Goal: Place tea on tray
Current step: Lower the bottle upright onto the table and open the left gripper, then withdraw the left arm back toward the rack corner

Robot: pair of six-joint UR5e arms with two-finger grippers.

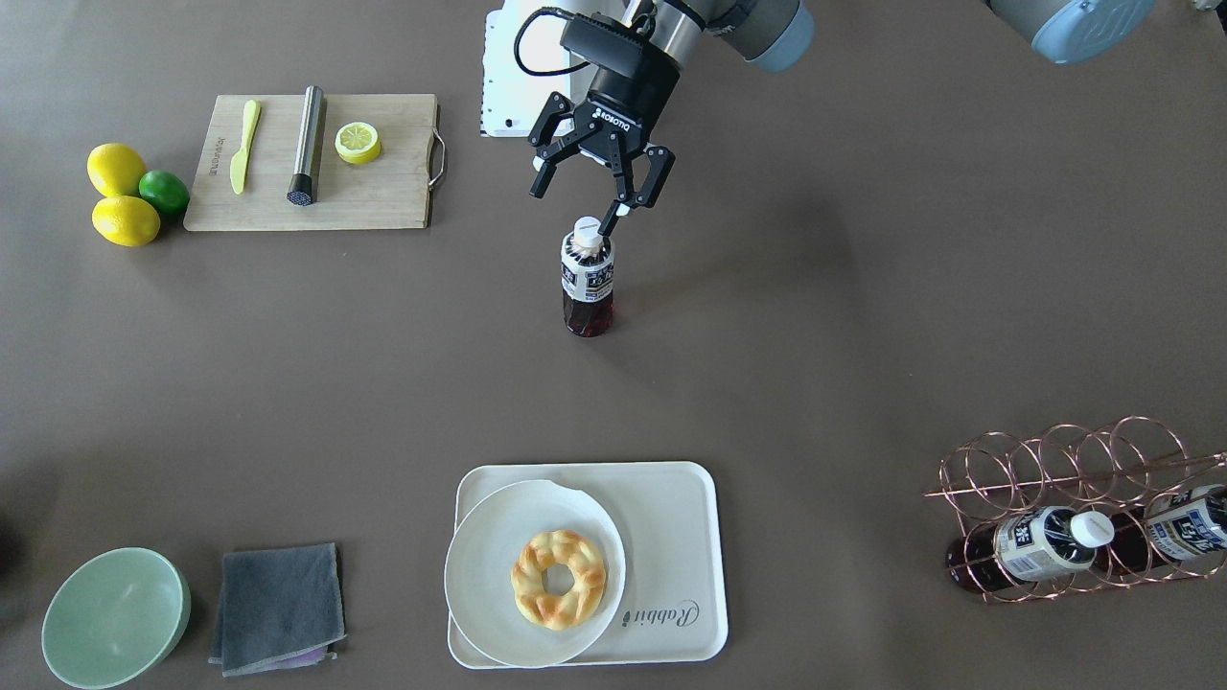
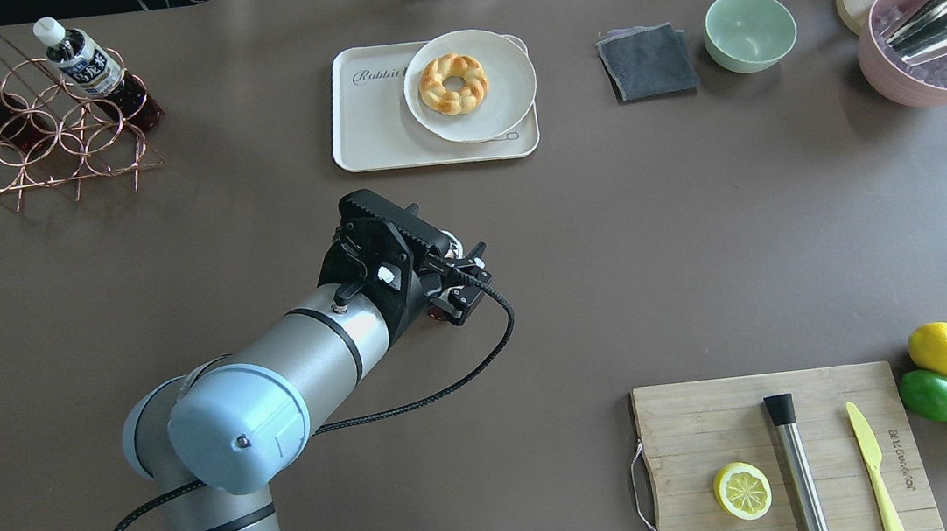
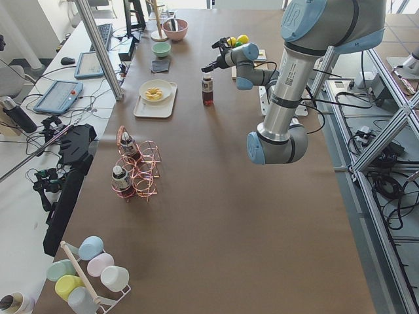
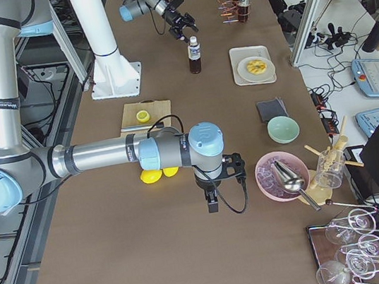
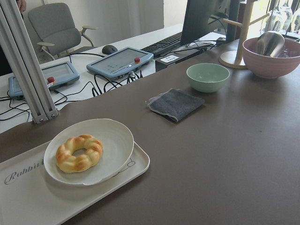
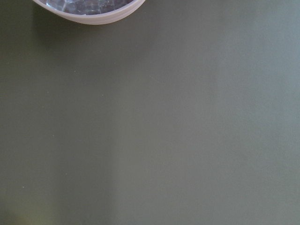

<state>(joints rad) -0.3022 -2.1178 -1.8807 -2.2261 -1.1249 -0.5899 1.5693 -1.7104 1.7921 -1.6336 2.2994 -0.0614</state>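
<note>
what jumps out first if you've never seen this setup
The left gripper hangs open right over a tea bottle that stands upright alone in the middle of the table. Next comes the braided doughnut on a white plate, which lies on the cream tray at the table's far side from the robot. At the robot's far left, a copper wire rack holds two more bottles.

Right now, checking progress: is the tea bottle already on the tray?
No, the tea bottle stands on the bare table, apart from the tray.
</note>
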